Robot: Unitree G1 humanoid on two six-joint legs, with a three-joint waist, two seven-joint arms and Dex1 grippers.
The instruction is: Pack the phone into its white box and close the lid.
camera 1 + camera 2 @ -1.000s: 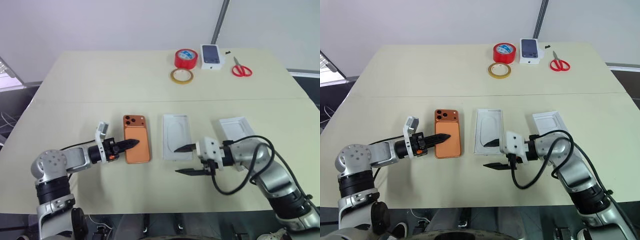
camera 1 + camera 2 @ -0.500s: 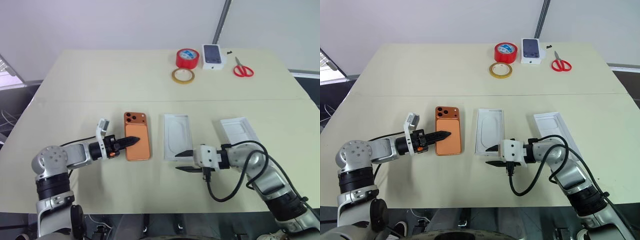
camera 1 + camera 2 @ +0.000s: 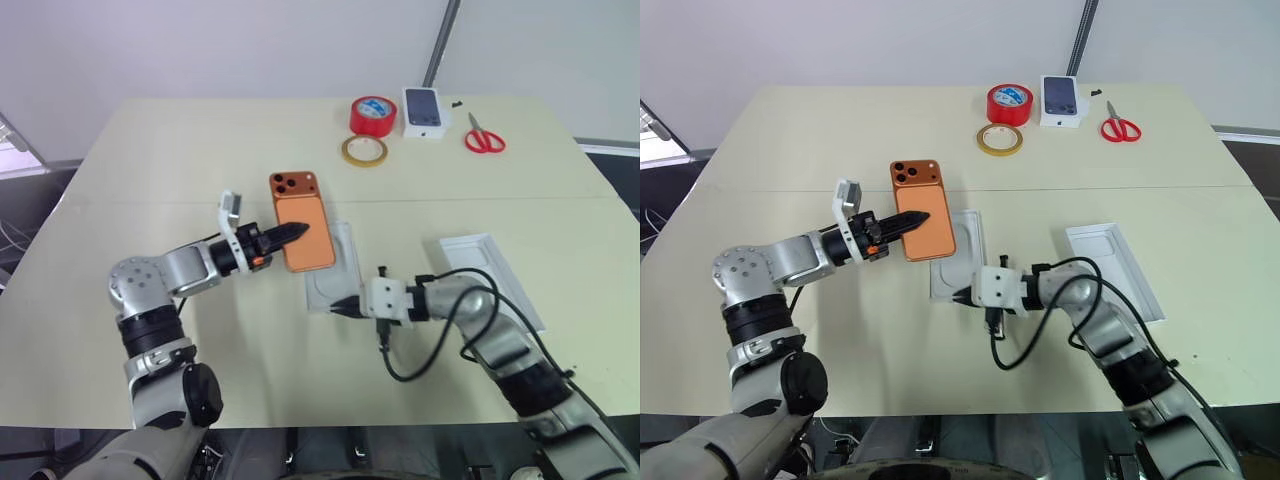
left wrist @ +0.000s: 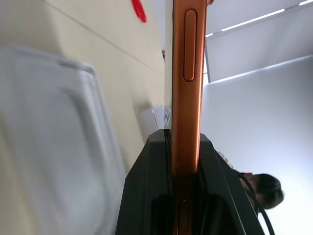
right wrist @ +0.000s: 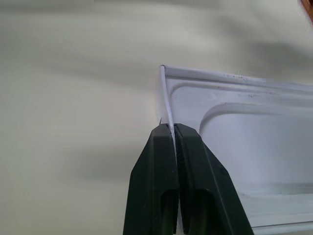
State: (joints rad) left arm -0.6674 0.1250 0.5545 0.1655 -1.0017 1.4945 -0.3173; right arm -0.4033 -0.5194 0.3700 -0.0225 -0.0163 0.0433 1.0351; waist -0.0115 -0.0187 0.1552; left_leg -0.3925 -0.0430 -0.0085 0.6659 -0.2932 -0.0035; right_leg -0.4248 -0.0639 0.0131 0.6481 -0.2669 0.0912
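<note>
The phone [image 3: 303, 220] is no longer lying flat on the worktop [image 3: 180, 160]: the left hand [image 3: 289, 232], clamped on its long edge, has lifted it and carried it toward the middle, so it now hangs above the far-left part of the white box [image 3: 340, 275], partly covering it in the head views. In the left wrist view the two black fingers [image 4: 156, 196] squeeze the orange edge between them, with the box's recessed tray below.

The right hand [image 3: 962, 296] has changed too: its jaws, wide apart a second ago, have closed together on the thin rim of the box at its near corner, as the right wrist view shows. That grip is moving the box, which has shifted left toward the phone.

The lid [image 3: 493, 272] lies well to the right, still off. So the packing is at its midpoint by my reading: phone in the air, box held, the lowering into the recess and the lid both still to do.
</note>
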